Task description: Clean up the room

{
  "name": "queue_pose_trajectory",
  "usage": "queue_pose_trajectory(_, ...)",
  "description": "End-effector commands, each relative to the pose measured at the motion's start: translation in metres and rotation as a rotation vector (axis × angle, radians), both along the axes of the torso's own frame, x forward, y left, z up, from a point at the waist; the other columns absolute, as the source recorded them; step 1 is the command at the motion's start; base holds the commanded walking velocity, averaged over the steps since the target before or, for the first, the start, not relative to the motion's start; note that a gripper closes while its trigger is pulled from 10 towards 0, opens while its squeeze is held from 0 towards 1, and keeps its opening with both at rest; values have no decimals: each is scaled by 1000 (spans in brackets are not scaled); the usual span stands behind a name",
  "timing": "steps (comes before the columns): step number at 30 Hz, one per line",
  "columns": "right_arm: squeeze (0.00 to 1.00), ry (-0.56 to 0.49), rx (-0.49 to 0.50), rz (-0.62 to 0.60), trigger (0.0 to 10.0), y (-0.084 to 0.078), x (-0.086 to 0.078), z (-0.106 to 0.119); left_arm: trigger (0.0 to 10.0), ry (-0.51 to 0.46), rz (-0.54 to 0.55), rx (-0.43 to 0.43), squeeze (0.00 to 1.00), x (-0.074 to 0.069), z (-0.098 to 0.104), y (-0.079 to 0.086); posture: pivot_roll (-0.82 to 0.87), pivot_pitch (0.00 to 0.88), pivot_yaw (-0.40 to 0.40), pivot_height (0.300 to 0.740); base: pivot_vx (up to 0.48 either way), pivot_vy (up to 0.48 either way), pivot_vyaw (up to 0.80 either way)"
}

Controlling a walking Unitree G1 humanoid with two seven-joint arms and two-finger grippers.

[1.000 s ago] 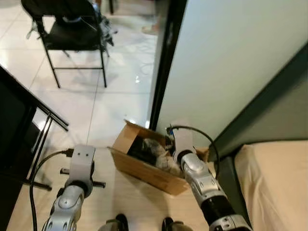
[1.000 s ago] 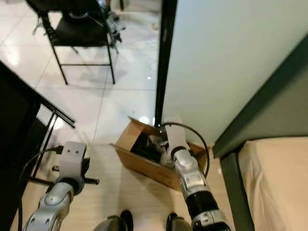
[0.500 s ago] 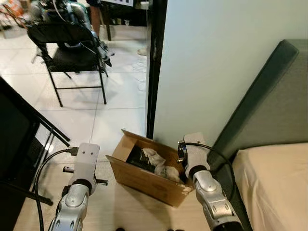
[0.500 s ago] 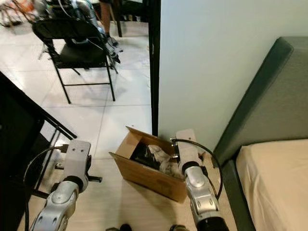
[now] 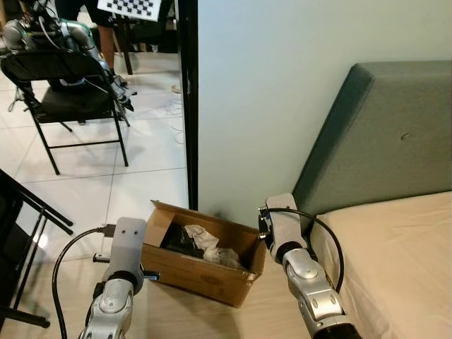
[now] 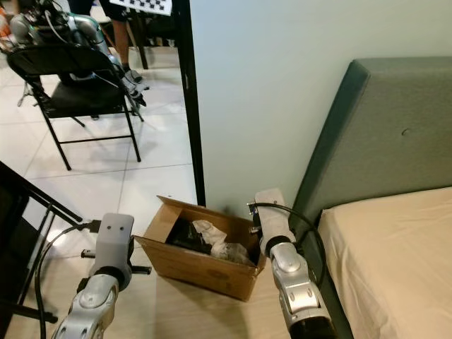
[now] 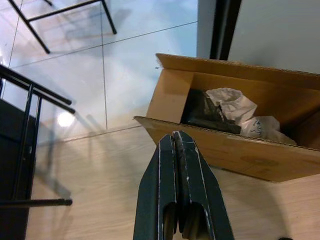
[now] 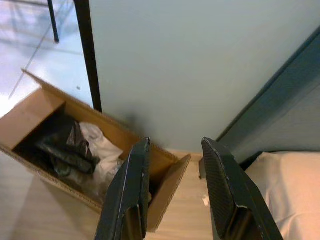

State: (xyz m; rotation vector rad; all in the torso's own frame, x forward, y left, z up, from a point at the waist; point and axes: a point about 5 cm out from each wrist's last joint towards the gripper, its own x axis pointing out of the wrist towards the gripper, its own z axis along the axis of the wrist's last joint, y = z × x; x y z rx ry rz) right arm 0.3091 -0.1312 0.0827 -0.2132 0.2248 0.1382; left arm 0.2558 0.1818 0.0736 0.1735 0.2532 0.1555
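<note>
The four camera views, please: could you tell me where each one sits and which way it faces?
Left eye, head: looks down at the cardboard box by the wall; both silver arms show.
Right eye, head: same scene, plus the bed and chair.
Left wrist: along the shut left gripper toward the box.
Right wrist: between the open right gripper fingers toward box and wall.
All four share the box.

setting: a mock bedroom in a robot lab; bed (image 5: pixel 395 261) with beige mattress and grey padded headboard (image 5: pixel 374 134) against a pale wall (image 5: pixel 268 85); wood-look floor (image 7: pixel 100 175) by the bed, white tiles (image 5: pixel 141 162) past a dark door frame (image 5: pixel 188 99); folding chair (image 5: pixel 63 85) beyond; open cardboard box (image 5: pixel 205 272) of rubbish on the floor
</note>
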Motion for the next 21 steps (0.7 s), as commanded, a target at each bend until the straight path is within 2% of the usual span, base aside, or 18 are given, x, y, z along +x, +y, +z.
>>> queue_pose_trajectory(1, 0, 42, 9, -1, 10000, 1, -2, -6, 10000, 26, 16, -4, 0, -5, -4, 4, 0, 173, -64, 727, 0, 0, 0)
queue_pose_trajectory(9, 0, 33, 30, -47, 10000, -1, 1, -5, 10000, 13, 2, -5, 0, -4, -1, 5, 8, 156, -46, 727, 0, 0, 0)
queue_pose_trajectory(18, 0, 40, 43, -82, 10000, -2, -4, -9, 10000, -30, -3, -1, 0, 3, 8, 1, 2, 147, -28, 727, 0, 0, 0)
queue_pose_trajectory(21, 0, 51, 47, -88, 10000, -2, -5, -10, 10000, -34, 1, -13, 0, 1, 7, 0, 3, 143, -25, 727, 0, 0, -488)
